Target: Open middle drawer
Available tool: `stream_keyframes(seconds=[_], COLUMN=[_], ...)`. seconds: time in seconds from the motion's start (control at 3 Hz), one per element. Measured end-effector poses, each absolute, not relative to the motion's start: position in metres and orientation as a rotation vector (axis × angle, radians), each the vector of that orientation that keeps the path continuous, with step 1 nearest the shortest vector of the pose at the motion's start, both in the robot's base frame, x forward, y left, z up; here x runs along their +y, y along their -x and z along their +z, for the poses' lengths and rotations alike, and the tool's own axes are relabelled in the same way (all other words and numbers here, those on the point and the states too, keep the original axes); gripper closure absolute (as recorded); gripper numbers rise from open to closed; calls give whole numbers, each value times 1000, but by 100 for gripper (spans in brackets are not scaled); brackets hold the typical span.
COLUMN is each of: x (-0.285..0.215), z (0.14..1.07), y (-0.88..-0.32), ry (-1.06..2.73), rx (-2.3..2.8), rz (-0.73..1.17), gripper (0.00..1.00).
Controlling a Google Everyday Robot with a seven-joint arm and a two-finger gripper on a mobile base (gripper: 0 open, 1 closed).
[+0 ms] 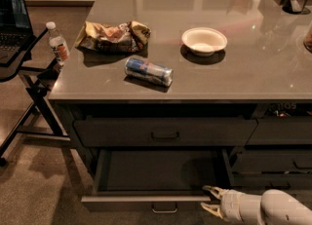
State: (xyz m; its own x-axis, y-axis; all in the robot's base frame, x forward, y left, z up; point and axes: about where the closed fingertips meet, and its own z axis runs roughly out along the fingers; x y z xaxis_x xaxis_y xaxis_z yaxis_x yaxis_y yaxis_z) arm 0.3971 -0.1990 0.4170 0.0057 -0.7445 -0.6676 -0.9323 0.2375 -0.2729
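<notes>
The middle drawer [146, 202] is pulled out from the counter. Its deep dark inside shows, with a paler top rim and a small dark pull [164, 210] at the centre of its front. My gripper [206, 198] reaches in from the lower right on a white arm [273, 209]. It is at the right end of the drawer's front. Its fingers [210, 189] are spread apart, one above the front rim and one below it. The closed drawer above [164, 131] has the same width.
The grey countertop [243, 78] carries a crumpled chip bag [113, 35], a can lying on its side [148, 71] and a white bowl [204, 40]. Narrower dark drawer fronts [278, 131] are at the right. A water bottle [57, 43], a laptop [12, 17] and a folding stand are at the left.
</notes>
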Motion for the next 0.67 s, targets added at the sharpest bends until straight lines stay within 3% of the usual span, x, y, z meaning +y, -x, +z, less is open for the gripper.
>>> stream_keyframes(seconds=[0.33, 0.67], x=[-206, -206], z=[413, 421], y=[-385, -385], ry=[1549, 1549], rx=[1785, 1785], rz=[326, 326], gripper=[95, 100])
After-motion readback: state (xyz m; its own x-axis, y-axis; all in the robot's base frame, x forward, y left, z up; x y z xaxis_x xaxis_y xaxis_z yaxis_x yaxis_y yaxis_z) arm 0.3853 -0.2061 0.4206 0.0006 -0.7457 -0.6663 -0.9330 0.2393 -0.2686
